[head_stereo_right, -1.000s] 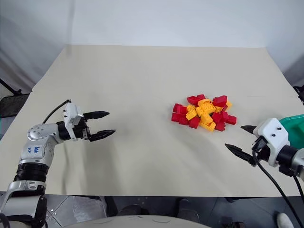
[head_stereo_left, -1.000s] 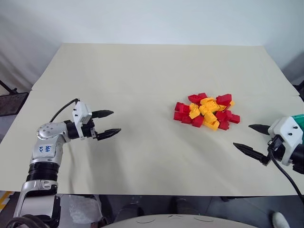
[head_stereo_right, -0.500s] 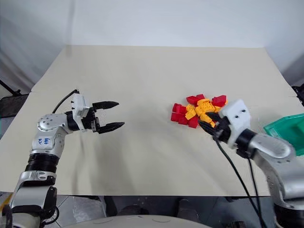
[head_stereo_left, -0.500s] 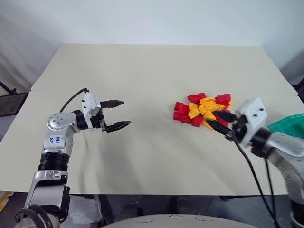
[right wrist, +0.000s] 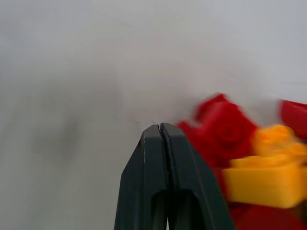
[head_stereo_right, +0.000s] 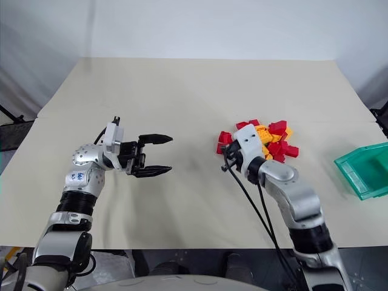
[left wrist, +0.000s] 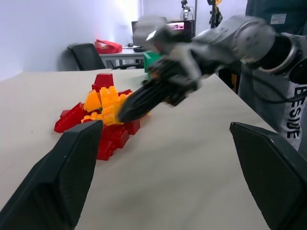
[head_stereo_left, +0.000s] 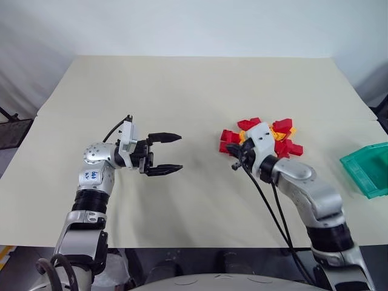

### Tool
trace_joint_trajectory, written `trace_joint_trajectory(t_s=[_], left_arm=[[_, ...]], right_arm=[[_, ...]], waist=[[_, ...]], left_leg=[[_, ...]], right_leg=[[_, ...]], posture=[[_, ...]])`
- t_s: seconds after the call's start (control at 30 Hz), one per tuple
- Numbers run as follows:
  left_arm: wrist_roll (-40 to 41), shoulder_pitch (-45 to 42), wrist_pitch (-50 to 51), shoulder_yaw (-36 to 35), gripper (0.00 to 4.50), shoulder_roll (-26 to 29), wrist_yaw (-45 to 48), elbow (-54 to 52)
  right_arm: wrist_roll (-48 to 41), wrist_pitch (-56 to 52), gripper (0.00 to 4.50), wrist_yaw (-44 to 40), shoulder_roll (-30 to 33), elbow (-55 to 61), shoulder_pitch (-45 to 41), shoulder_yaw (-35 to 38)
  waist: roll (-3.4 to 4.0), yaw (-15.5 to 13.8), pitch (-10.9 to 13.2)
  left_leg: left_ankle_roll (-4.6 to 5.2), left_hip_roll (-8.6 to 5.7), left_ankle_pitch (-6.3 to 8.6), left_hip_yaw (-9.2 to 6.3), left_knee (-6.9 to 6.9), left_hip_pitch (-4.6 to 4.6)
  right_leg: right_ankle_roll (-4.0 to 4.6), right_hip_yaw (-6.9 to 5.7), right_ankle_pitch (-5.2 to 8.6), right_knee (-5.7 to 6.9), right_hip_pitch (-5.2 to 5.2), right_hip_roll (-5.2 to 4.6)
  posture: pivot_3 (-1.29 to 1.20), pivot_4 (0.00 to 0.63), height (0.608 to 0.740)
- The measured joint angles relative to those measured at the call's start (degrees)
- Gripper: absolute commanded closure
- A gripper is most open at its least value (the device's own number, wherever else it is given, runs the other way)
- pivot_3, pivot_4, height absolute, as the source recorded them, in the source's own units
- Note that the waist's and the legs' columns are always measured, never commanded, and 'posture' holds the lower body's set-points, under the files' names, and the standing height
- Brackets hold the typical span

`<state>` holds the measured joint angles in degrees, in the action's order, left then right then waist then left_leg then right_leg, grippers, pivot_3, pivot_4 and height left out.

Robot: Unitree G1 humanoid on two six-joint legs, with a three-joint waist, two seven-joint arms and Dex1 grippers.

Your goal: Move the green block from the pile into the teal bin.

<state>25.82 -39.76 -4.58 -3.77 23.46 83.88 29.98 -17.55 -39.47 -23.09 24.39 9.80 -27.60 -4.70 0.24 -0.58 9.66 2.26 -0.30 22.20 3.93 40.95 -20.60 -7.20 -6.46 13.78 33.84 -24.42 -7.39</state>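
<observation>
- The right gripper had its two black fingers pressed flat together, holding nothing, its tip at the pile's edge on the 9 o'clock side.
- The pile, a heap of red and yellow bricks, lay on the beige counter at about 3 o'clock from the counter's middle.
- The green block could not be made out among the bricks.
- The teal bin sat at the counter's right edge, at roughly 4 o'clock from the pile and well apart from it.
- The left gripper hung above the counter at 9 o'clock from the pile, fingers spread wide and empty, pointing toward the bricks.
- Seen from the left wrist, office chairs and a desk stood beyond the counter's far edge.
</observation>
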Motion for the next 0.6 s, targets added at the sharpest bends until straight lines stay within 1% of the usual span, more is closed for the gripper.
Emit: trace_joint_trajectory(t_s=[0.13,0.27,0.4,0.47,0.6], left_arm=[[-0.3,0.1,-0.9,0.4,0.00,-1.4,-1.1,0.1],[-0.5,0.4,-1.5,0.5,0.00,-2.1,-2.2,0.0],[-0.8,1.4,-1.7,0.5,0.00,-2.1,-2.6,0.0],[-0.9,1.4,-1.8,0.5,0.00,-2.1,-2.8,0.0],[-1.0,1.4,-2.0,0.4,0.00,-2.0,-3.1,0.0]], right_arm=[[3.8,6.0,4.46,1.2,-1.8,-10.4,-4.3,0.1],[6.4,10.8,4.46,1.7,-1.3,-16.2,-6.0,2.0],[8.5,13.4,4.46,3.2,-0.3,-21.3,-7.2,3.9],[9.8,13.9,4.46,4.8,1.5,-26.0,-9.1,5.4],[11.1,14.9,4.46,5.1,4.8,-28.7,-8.8,7.8]], waist=[[0.00,0.7,0.0],[0.01,0.8,0.0],[0.01,0.9,0.0],[0.02,0.7,0.0],[0.04,0.9,0.0]], left_leg=[[0.00,0.02,0.00,-0.06,-0.01,-0.03],[0.00,0.08,0.00,-0.07,-0.03,-0.04],[0.00,0.11,0.00,-0.05,0.00,-0.04],[0.03,0.09,-0.02,-0.07,0.03,-0.05],[0.03,0.09,-0.02,-0.12,0.00,-0.12]], right_leg=[[0.00,-0.03,0.00,-0.01,-0.02,0.01],[0.00,-0.03,0.00,-0.01,-0.03,0.00],[-0.01,-0.02,0.00,0.00,-0.03,-0.03],[-0.01,-0.03,0.00,0.03,-0.01,-0.08],[-0.02,-0.05,-0.01,-0.02,-0.06,-0.08]], posture=[[0.00,0.150,0.740],[0.00,0.150,0.740],[0.00,0.150,0.740],[0.00,0.150,0.740],[0.00,0.150,0.740]])
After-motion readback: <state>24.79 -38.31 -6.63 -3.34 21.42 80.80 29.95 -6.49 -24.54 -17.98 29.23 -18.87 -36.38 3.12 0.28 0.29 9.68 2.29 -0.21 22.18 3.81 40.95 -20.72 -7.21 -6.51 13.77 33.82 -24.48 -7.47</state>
